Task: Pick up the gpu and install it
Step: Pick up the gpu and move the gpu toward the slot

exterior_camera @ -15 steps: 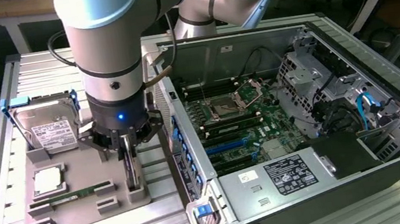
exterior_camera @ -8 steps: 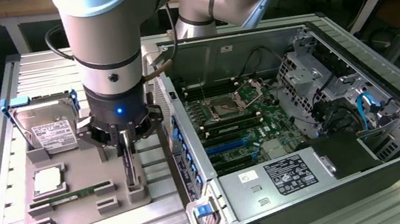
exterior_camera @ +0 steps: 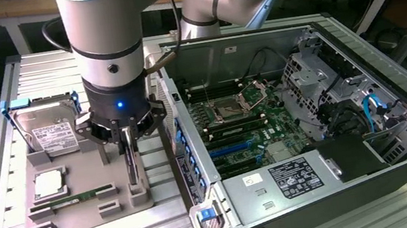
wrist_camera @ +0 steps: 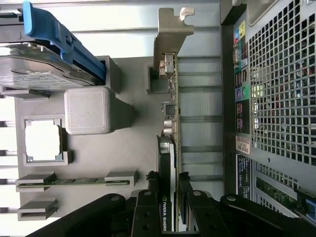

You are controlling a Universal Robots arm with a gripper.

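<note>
The gpu (exterior_camera: 132, 172) is held on its edge just above the slots of the grey holder tray (exterior_camera: 82, 220), just beside the open computer case (exterior_camera: 302, 129). In the wrist view the gpu (wrist_camera: 170, 123) is a thin dark board whose silver bracket (wrist_camera: 170, 29) is at the end far from the gripper. My gripper (exterior_camera: 127, 144) is straight above the card, and its black fingers (wrist_camera: 153, 185) press against both faces of the card at the heatsink end. The gripper (wrist_camera: 168, 181) is shut on the gpu, which has been lifted out of the holder.
On the same tray (wrist_camera: 133, 143) stand a silver hard drive (exterior_camera: 48, 128) in a blue carrier, a processor (exterior_camera: 50, 183) and a green memory stick (exterior_camera: 71, 200). The motherboard with blue slots (exterior_camera: 229, 149) lies inside the case. The case's perforated rear wall (wrist_camera: 281, 89) is close beside the card.
</note>
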